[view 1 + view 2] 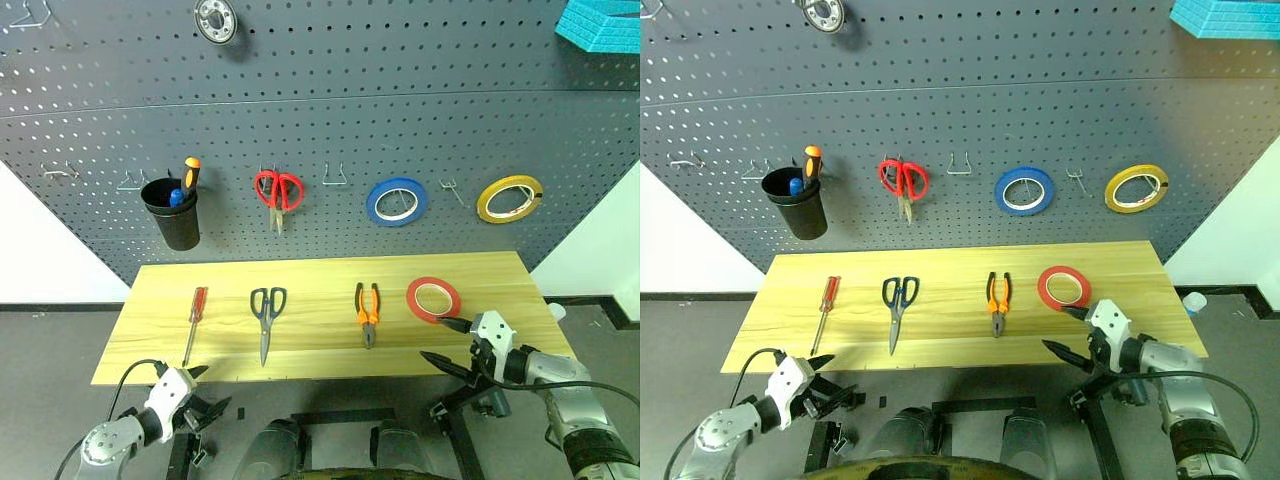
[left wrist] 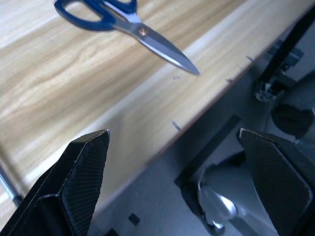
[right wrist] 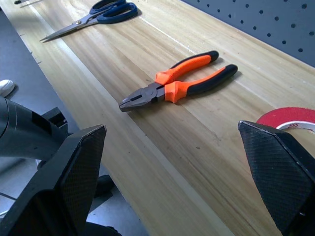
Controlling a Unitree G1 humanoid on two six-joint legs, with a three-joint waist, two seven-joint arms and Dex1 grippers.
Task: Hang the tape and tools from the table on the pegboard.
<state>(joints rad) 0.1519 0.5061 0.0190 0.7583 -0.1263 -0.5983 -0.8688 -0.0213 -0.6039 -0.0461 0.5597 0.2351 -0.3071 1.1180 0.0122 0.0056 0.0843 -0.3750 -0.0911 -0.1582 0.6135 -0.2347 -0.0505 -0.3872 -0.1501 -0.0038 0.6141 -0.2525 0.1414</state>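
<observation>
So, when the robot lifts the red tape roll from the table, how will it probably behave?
The red tape roll lies flat on the table, so it should not roll away now. It looks thin and hollow, so probably light. Once lifted on edge, its round shape could let it roll or swing on a hook.

On the wood-grain bench (image 1: 320, 275) below the grey pegboard (image 1: 330, 120), you see, from its left end to its right: red-handled screwdriver (image 1: 194, 322), dark-handled scissors (image 1: 266, 318) with blades toward the near edge, orange-and-black pliers (image 1: 367, 312), and the red tape roll (image 1: 434, 299) lying flat.
</observation>
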